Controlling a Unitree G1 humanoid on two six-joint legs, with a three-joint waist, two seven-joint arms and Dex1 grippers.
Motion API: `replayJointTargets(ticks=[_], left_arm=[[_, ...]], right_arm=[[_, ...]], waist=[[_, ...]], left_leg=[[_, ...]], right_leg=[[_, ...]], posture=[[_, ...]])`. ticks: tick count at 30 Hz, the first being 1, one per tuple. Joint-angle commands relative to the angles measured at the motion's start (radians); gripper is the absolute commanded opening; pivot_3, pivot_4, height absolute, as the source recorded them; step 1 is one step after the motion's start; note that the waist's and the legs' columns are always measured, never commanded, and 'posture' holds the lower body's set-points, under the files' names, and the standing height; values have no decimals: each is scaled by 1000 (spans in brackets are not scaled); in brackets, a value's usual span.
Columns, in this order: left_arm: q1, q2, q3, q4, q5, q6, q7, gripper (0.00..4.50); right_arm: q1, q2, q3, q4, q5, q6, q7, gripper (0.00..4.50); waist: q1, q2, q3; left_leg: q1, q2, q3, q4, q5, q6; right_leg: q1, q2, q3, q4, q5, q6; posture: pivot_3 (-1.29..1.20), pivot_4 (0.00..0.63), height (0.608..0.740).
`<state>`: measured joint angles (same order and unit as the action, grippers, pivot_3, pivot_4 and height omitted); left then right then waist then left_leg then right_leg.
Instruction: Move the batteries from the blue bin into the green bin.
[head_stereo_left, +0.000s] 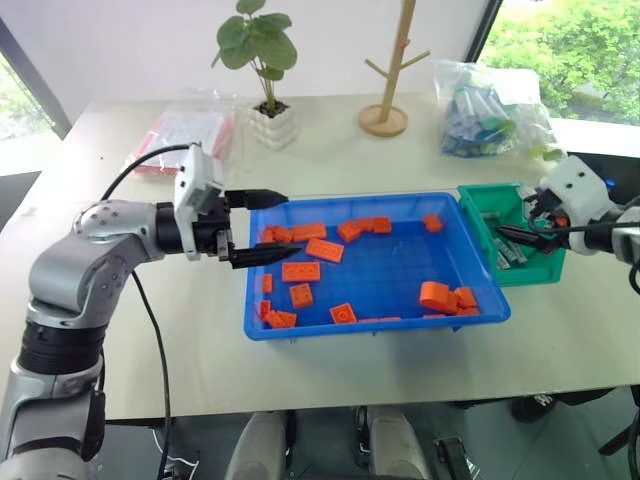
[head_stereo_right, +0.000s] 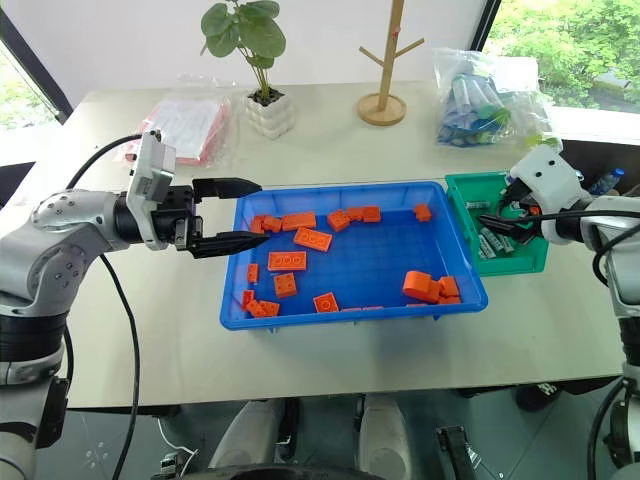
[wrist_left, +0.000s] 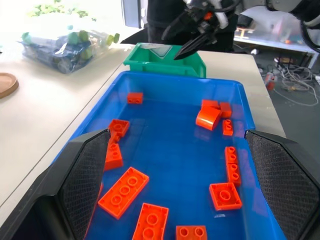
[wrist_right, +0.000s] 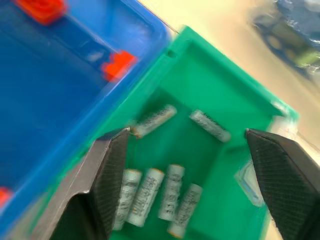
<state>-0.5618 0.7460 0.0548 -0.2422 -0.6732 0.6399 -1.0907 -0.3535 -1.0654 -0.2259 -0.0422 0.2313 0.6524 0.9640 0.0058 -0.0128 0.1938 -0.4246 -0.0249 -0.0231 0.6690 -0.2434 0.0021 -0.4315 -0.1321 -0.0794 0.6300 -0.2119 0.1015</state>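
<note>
Left end effector (head_stereo_left: 262, 226): held level just outside the left wall of the blue bin (head_stereo_left: 395, 318), fingers spread wide and empty; it was judged to be parked there so that the tray stayed unobstructed.
Blue bin: set at the middle of the counter (head_stereo_left: 330, 160) within reach of both arms; its gridded floor was seen to carry orange blocks (head_stereo_left: 301, 271) scattered toward the left and far side, with a small cluster at the right near corner. No battery could be made out in it.
Green bin (head_stereo_right: 515, 265): placed touching the right end of the blue bin, presumably so that the carry would be short.
Batteries (wrist_right: 159, 192): six were counted on the green bin's floor, four side by side and two lying apart nearer the far wall (all loose, none gripped).
Right end effector (head_stereo_right: 503, 221): poised over the green bin, tilted down into it, fingers parted with nothing between them, a posture consistent with a drop.
Task progress: the transfer was judged finished or nearly so.
Background: a potted plant (head_stereo_left: 264, 80), a wooden stand (head_stereo_left: 390, 70) and bagged items (head_stereo_left: 490, 110) were left at the far side, well apart from the bins.
</note>
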Motion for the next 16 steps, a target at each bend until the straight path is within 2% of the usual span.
replayJointTargets(ticks=[1,5,7,13,16], left_arm=[[11,26,57,3,-19,0,-3,4500],[60,64,125,11,-69,44,-9,4500],[82,82,150,18,-82,54,-17,4500],[109,108,165,64,-60,29,-39,4500],[113,112,160,77,-49,10,-48,4500]], right_arm=[[131,-47,-183,-117,93,19,118,3531],[393,-44,-426,-190,134,28,248,3531],[477,-34,-524,-198,163,46,294,3531],[648,1,-685,-208,211,71,378,3531],[657,23,-713,-206,226,77,344,3531]], waist=[[7,0,0],[15,-1,0],[11,0,0],[8,-1,0],[8,0,0]], left_leg=[[0,0,0,0,0,0],[0,0,-1,0,0,0],[0,0,-2,0,0,0],[4,1,-2,0,0,0],[4,1,-3,-1,0,0]], right_leg=[[0,0,0,0,0,0],[1,0,0,-1,0,0],[1,0,0,-1,0,0],[4,-1,0,-2,-5,0],[4,-1,0,-2,-5,0]], posture=[[0,150,692],[0,150,692],[0,150,692],[0,150,692],[0,150,692]])
